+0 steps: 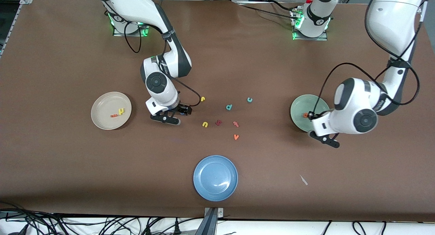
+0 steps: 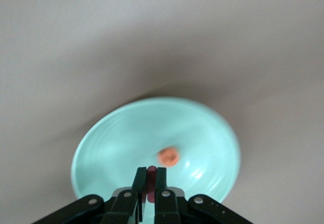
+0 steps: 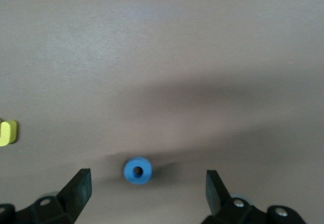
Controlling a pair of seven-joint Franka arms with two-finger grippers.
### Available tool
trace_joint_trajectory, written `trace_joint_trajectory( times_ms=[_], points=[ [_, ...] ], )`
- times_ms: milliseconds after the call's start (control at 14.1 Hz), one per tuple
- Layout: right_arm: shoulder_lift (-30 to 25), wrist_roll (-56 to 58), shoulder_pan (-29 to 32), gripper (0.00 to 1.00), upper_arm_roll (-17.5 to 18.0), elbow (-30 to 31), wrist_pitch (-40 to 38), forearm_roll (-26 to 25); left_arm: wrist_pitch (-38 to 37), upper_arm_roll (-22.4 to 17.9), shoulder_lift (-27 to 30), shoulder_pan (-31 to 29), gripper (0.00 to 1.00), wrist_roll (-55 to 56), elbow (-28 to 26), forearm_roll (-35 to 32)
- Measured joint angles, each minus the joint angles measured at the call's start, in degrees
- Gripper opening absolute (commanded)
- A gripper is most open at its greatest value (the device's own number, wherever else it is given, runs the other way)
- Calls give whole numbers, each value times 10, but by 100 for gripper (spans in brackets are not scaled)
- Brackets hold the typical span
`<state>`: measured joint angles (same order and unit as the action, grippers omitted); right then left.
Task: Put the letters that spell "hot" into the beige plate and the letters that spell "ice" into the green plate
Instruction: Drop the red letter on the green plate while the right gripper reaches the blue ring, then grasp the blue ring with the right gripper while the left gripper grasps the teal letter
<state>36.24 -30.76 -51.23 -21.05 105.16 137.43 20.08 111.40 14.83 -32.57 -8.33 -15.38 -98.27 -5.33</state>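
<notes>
Left gripper (image 2: 150, 183) pinching dark red bar i (image 2: 151, 171) over glossy green plate (image 2: 101, 148); right gripper (image 3: 147, 188) spread above blue ring o (image 3: 137, 170).

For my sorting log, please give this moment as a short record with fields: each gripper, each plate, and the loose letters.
left gripper: shut on dark red i, over green plate
right gripper: open, over blue o
green plate: holds orange e
beige plate: holds yellow h and an orange letter
teal c: loose on table

Letter e (image 1: 305, 115) in green plate (image 1: 299, 107), h (image 1: 121, 110) in beige plate (image 1: 102, 109), o (image 3: 137, 170) on table (image 1: 68, 160)
</notes>
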Motion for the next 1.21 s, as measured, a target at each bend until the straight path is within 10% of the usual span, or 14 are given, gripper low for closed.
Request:
trace_joint_trajectory(
  times_ms=[426,498,569,1208],
  points=[
    [16,0,0,99,9,-1,13,24,-8,4,-10,-45,0,-41,-60,4],
    [17,0,0,97,11,-1,13,33,-10,4,-15,-44,23,-41,-62,5],
    [17,0,0,94,13,-1,13,38,-11,5,-20,-44,97,-41,-62,5],
    [19,4,9,74,13,-1,13,41,-55,56,26,-45,100,-23,-25,8]
  ],
)
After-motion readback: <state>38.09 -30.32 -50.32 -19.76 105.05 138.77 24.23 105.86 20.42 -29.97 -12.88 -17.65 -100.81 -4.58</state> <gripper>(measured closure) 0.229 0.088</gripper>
